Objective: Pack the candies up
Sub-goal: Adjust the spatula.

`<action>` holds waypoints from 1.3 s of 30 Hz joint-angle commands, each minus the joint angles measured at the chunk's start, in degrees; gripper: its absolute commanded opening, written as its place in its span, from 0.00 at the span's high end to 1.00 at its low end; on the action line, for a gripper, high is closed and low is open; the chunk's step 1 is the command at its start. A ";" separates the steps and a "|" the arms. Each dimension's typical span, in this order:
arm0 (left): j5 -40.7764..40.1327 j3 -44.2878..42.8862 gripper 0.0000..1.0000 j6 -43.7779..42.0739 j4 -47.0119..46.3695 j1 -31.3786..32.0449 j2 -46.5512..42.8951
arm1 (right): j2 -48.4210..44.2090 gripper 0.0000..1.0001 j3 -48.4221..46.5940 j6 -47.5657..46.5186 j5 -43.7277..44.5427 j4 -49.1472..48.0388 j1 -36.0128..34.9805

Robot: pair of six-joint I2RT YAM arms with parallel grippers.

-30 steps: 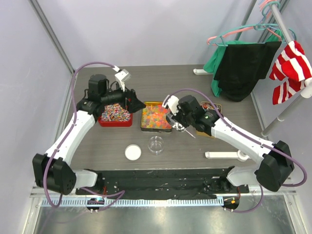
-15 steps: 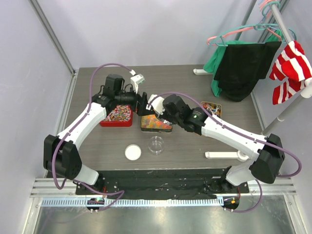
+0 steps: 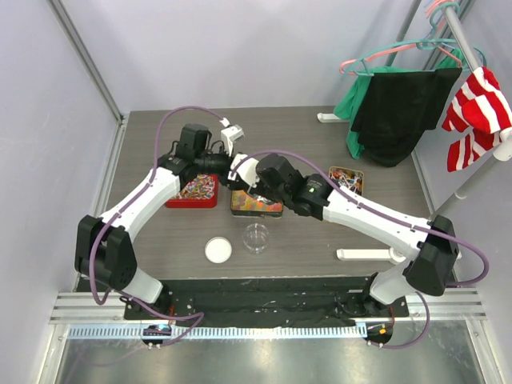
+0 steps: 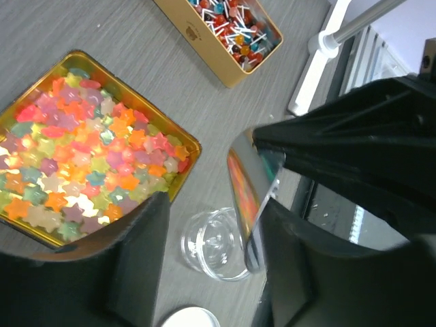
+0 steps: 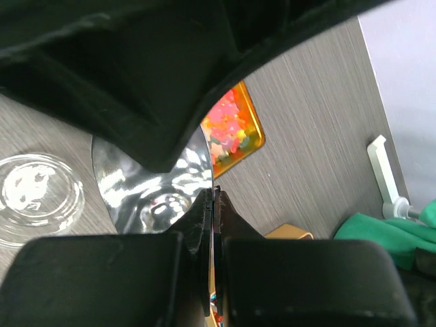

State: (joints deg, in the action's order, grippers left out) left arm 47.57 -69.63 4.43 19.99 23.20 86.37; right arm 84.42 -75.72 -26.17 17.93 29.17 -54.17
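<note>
- Left claw spread apart, fingers either side of a shiny metal scoop; contact unclear.
- Right claw pinched tight on that scoop's thin edge, its black bulk crowding in from the right.
- Directly beneath: clear glass dish on the worktop.
- Beside the dish, gold tin full of star-shaped candies.
- Farther off, second tin of small lollipops.

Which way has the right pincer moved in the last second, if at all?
Yes. The right pincer, holding the metal scoop, swung left, from the right edge of the gold tin to about its middle.
</note>
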 commanded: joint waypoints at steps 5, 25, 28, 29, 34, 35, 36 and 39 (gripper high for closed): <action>0.86 -1.57 0.71 -0.03 -1.71 0.79 0.56 | 0.74 0.99 -4.08 1.48 0.52 -0.43 -1.38; 4.10 -0.95 1.00 -3.72 1.45 1.15 -2.52 | -11.29 0.40 0.30 -3.62 -4.65 2.39 -1.20; 7.00 -1.56 1.00 -3.72 2.51 0.79 -3.66 | -15.94 0.41 5.92 -4.50 -6.94 0.46 -0.76; 9.18 -1.83 1.00 -3.64 2.69 0.71 -3.84 | -17.00 0.42 8.46 -4.76 -7.38 0.02 -0.67; 14.39 -3.41 1.00 -1.36 2.87 -0.26 -3.75 | -22.72 0.47 13.84 -5.47 -12.83 -1.31 0.21; 15.17 -3.32 1.00 -0.31 2.08 -0.52 -3.66 | -23.16 0.47 14.37 -5.38 -13.36 -1.57 0.29; 15.53 -3.24 1.00 0.75 1.29 -1.31 -3.14 | -23.86 0.47 14.98 -5.21 -13.45 -1.92 0.38; 16.85 -2.97 1.00 4.44 -1.52 -2.45 -2.35 | -24.48 0.47 17.36 -5.29 -13.28 -3.41 0.47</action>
State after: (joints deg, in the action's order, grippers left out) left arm 59.46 -70.81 4.03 22.65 22.50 84.55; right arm 61.82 -60.14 -30.85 6.87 29.87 -53.95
